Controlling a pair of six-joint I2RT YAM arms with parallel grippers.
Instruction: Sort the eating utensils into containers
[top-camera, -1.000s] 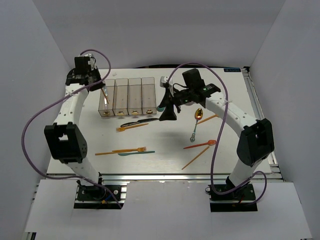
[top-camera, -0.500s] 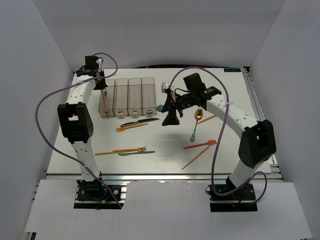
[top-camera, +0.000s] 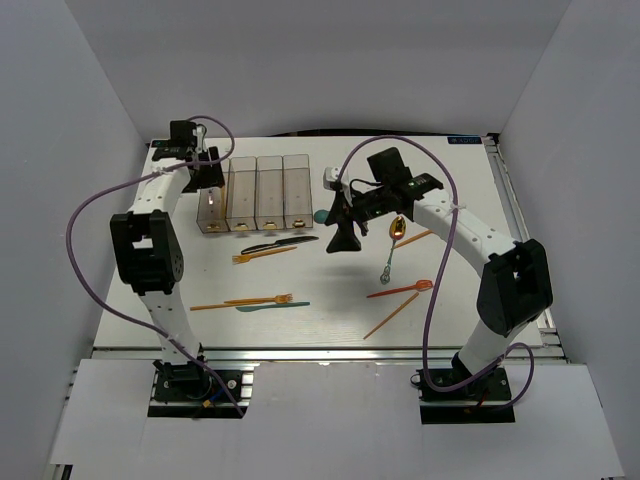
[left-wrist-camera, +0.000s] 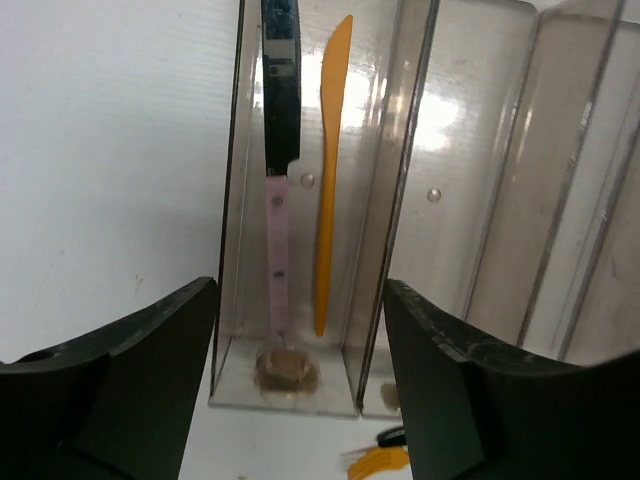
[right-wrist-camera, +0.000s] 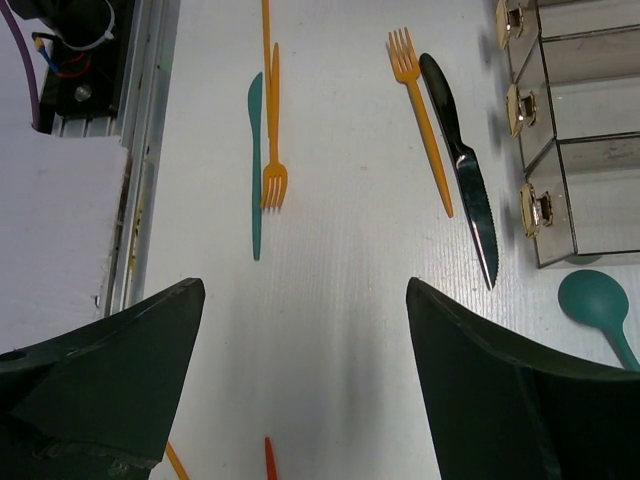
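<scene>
The left gripper (left-wrist-camera: 298, 300) hangs right at the mouth of the end bin of the containers (top-camera: 255, 190), jaws spread wide, nothing held. Dead ahead of it that bin holds two pieces lying flat: a pink-handled knife (left-wrist-camera: 280, 230) and, just beside it, an orange knife (left-wrist-camera: 330, 170). Two sorted, by my count.

The right gripper (right-wrist-camera: 300, 300) is wide open too and empty, poised over the loose pieces on the table (top-camera: 470, 200). Below it a teal knife (right-wrist-camera: 255, 170) lies against an orange fork (right-wrist-camera: 272, 130). Out past its right finger are a black knife (right-wrist-camera: 462, 175), then a teal spoon (right-wrist-camera: 598, 303) near the bins. A metallic spoon (top-camera: 388, 258) and a red spoon (top-camera: 400, 290) wait behind it. Most of the job looks undone.

What's inside the other three bins is hard to read through smoky walls and glare. The teal spoon's handle runs off frame. As for the metallic spoon, I can tell it's just one.
</scene>
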